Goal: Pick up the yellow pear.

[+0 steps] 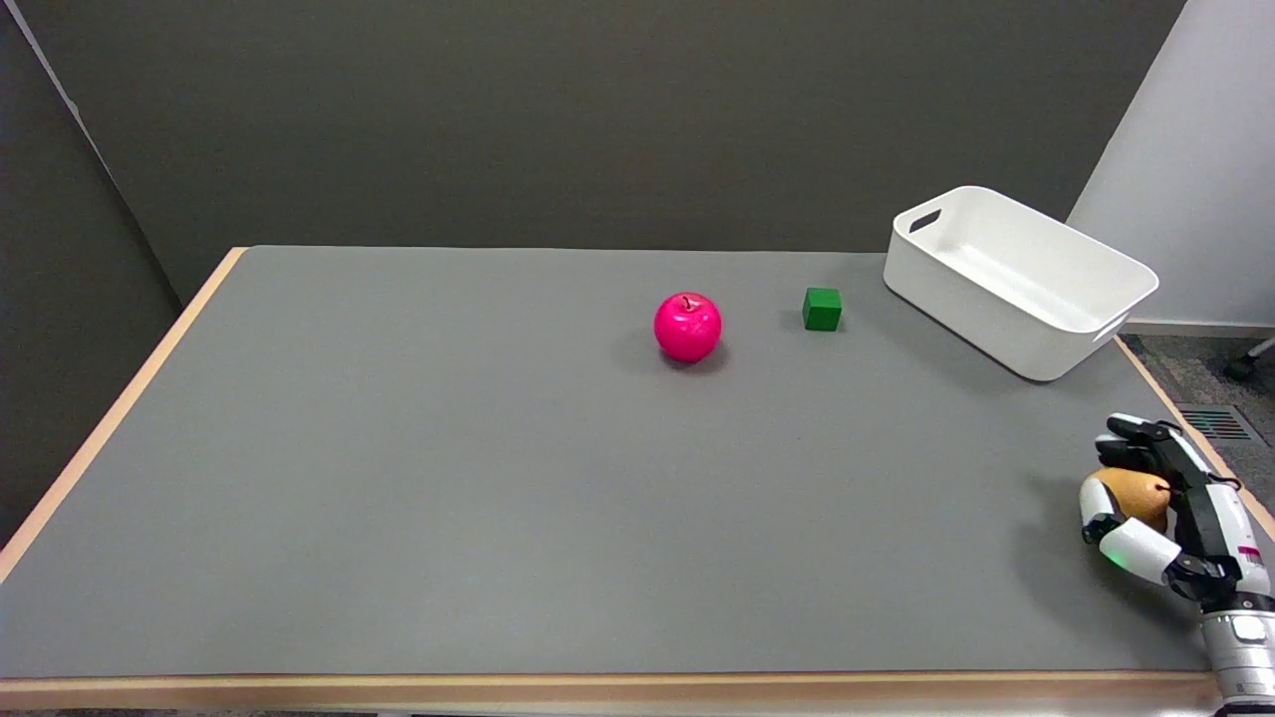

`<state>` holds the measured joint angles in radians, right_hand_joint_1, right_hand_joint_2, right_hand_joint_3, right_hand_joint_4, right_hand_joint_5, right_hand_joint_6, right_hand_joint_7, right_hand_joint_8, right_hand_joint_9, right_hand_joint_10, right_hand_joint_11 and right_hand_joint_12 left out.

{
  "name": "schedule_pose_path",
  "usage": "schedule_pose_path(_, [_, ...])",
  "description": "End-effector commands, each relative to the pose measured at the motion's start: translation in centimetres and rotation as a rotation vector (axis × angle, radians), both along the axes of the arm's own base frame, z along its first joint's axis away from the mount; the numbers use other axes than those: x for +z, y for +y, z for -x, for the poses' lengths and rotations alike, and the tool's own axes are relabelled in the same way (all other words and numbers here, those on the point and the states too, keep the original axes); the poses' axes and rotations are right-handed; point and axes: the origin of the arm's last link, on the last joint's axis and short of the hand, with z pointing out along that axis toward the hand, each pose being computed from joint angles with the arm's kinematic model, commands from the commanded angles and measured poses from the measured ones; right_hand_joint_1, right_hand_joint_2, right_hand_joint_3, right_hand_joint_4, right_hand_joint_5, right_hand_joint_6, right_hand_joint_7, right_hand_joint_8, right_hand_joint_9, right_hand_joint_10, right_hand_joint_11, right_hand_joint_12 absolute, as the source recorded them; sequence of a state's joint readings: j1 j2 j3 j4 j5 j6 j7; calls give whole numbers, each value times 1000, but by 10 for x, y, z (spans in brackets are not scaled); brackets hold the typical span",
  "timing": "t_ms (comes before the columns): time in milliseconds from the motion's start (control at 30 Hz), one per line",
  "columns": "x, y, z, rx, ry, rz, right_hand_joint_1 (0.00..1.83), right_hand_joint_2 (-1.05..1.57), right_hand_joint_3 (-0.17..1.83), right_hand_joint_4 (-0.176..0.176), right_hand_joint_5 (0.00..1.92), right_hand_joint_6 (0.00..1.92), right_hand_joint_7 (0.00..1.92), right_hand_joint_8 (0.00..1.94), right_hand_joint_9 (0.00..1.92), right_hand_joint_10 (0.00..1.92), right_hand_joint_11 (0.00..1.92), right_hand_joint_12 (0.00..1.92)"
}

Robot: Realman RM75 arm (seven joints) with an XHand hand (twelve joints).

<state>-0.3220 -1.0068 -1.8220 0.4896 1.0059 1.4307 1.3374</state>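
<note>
The yellow-brown pear (1134,495) is at the table's near right, close to the right edge. My right hand (1160,508) wraps around it: the thumb lies across its near side and the other fingers curl over its far side. A shadow falls on the table to the pear's left, but I cannot tell whether the pear is off the surface. Much of the pear is hidden by the fingers.
A pink apple (687,327) sits near the table's middle, with a green cube (822,309) to its right. A white bin (1016,279) stands at the far right corner. The table's right edge (1195,438) runs just beside my hand.
</note>
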Motion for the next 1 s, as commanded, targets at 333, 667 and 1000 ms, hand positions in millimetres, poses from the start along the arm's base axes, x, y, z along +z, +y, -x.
schedule_pose_path(333, [-1,-6,-8,95,24,90,1212,1354,169,-82,341,1799,443,1857,509,1921,-1,1921])
schedule_pose_path(667, [-2,-13,-14,153,65,157,1486,900,802,9,417,1644,676,1653,629,1921,143,1921])
schedule_pose_path(1000, [-2,-36,-34,269,80,141,1573,493,1451,-41,653,1626,965,1699,965,1921,877,1921])
